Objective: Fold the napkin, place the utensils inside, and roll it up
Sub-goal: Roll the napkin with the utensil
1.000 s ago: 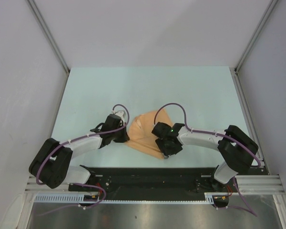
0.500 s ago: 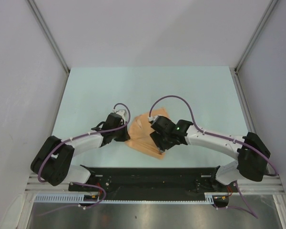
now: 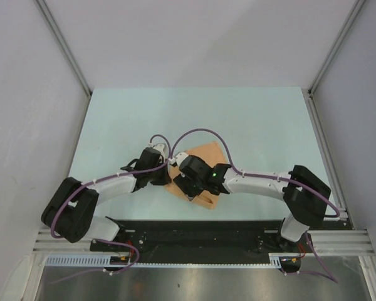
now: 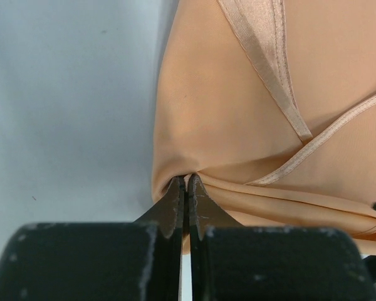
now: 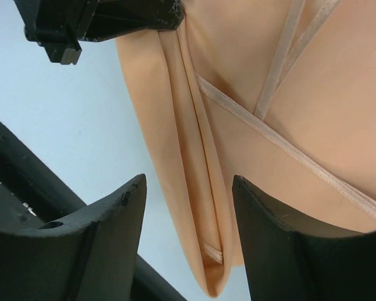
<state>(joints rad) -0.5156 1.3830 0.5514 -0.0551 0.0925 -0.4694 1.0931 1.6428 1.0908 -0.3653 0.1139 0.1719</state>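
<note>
The napkin (image 3: 212, 157) lies folded on the pale, smooth table (image 3: 250, 125), near its front edge and between the two arms. It is thin peach-orange cloth, soft and unpatterned. Narrow stitched hems (image 4: 269, 63) with a slight sheen cross its top layer in straight bands.

The left gripper (image 4: 183, 185) has its dark, pointed jaws pressed together, pinching the napkin's near left corner, where the cloth gathers into small creases. The right gripper (image 5: 188, 188) hangs just above the napkin with its matte black jaws spread. They straddle a long, rounded fold (image 5: 197, 188) along the cloth's edge without touching it.
</note>
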